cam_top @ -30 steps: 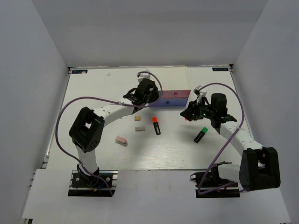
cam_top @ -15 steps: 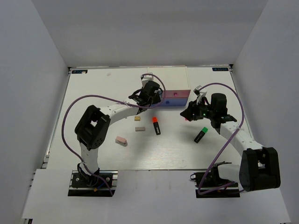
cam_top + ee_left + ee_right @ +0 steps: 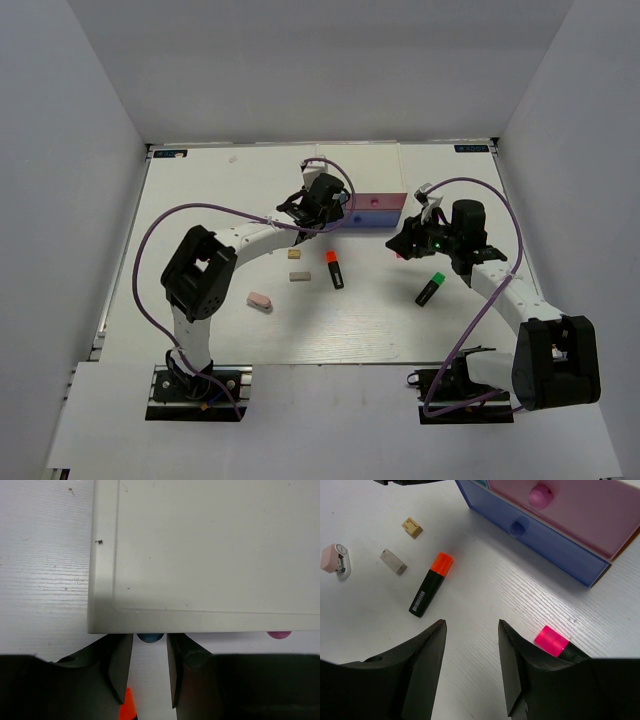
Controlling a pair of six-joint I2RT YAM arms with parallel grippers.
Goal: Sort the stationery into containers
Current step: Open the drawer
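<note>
Flanking the blue knob

Left gripper [image 3: 150, 647] noses up to the white box [image 3: 200, 555], fingers close on either side of its blue knob [image 3: 150, 638]; a real pinch, I cannot tell. Right gripper [image 3: 471, 627] hangs released, pink highlighter [image 3: 551, 640] just outside one finger.
</note>
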